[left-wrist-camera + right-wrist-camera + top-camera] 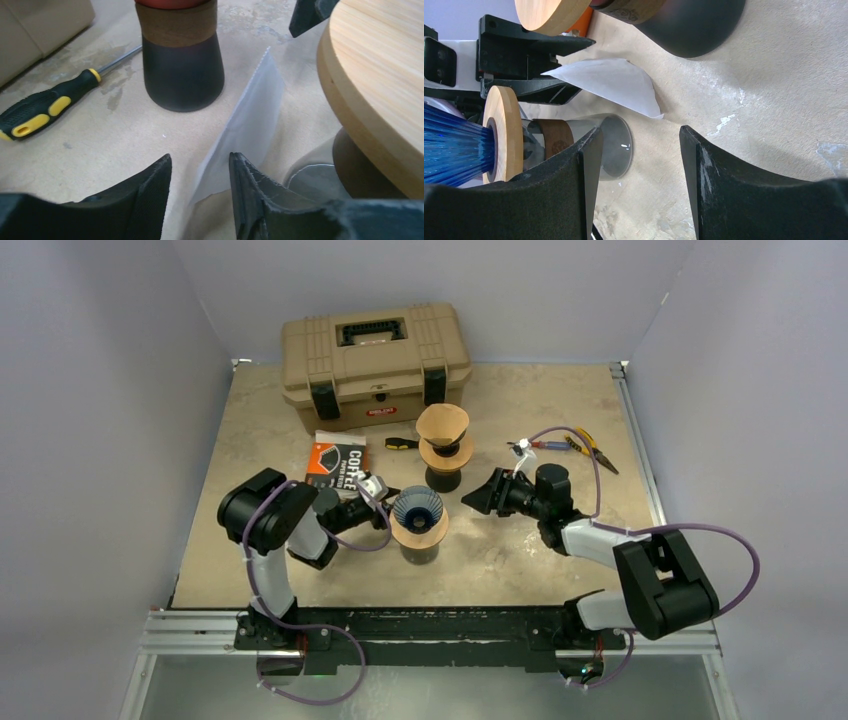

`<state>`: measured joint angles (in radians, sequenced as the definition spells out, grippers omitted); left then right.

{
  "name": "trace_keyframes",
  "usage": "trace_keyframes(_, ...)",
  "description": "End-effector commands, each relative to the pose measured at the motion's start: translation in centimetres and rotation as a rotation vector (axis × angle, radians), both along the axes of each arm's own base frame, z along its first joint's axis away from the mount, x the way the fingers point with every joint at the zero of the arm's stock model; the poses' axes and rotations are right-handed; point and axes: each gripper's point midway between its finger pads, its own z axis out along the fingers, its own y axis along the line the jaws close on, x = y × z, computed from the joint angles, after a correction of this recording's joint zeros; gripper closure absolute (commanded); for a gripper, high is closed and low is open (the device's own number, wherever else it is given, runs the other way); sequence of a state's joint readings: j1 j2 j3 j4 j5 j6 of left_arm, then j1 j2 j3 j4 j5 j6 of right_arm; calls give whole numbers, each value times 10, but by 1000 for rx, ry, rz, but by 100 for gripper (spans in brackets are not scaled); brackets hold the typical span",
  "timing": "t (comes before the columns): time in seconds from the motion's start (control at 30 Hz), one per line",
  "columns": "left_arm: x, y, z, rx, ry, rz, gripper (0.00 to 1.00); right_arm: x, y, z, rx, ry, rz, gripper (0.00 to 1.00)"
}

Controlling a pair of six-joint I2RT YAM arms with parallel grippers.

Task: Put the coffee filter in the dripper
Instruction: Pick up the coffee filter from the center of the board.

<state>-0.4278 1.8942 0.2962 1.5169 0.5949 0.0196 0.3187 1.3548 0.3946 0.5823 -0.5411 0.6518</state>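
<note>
Filter first: in my left wrist view the white coffee filter [247, 120] stands on edge between my left fingers [145, 200] and reaches away over the worktop [100, 145]. Those fingers are partly apart, the gap far wider than the paper, so I judge the filter loose between them, leaning on one finger and not pinched. Just to the right rises a wooden collar [385, 75]. Ahead are the dark base of a second dripper [182, 65] and a screwdriver [45, 107]

From my right wrist, my right fingers [549, 200] are spread wide with nothing between them but bare worktop. Beyond them the filter pokes out from between my left fingers, its far corner dipping toward the worktop; I cannot tell whether it touches. It lies low, beside the glass foot under the collar, while the blue dripper [451, 145] sits on the collar's other side

From above, the blue dripper stands between my two arms, mouth up, its ribbed inside bare. The second dripper behind it carries a brown filter. I cannot pick out the white filter here

As I judge it, the filter is right beside the dripper but none of the placing is done: I have to grip it firmly, lift it over the rim, open it into a cone and seat it point down
</note>
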Motion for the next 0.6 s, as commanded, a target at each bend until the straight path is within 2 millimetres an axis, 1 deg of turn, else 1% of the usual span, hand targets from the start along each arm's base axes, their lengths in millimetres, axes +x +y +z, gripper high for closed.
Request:
trace_keyframes(0.0, -7, -15, 53, -124, -197, -98, 60, 11, 2, 12, -3, -47, 7, 39)
trace_keyframes(0.27, -14, -13, 55, -117, -207, -109, 98, 11, 2, 14, -3, -50, 5, 39)
trace_keyframes(0.3, -14, -12, 56, -117, -210, -108, 100, 11, 2, 15, -3, -52, 5, 39)
trace_keyframes(0.4, -14, -10, 58, -118, -211, -91, 100, 11, 1, 17, -4, -56, 4, 39)
trace_keyframes(0.57, -15, 1, 70, -148, -204, -17, 100, 11, 0, 24, -10, -68, 0, 39)
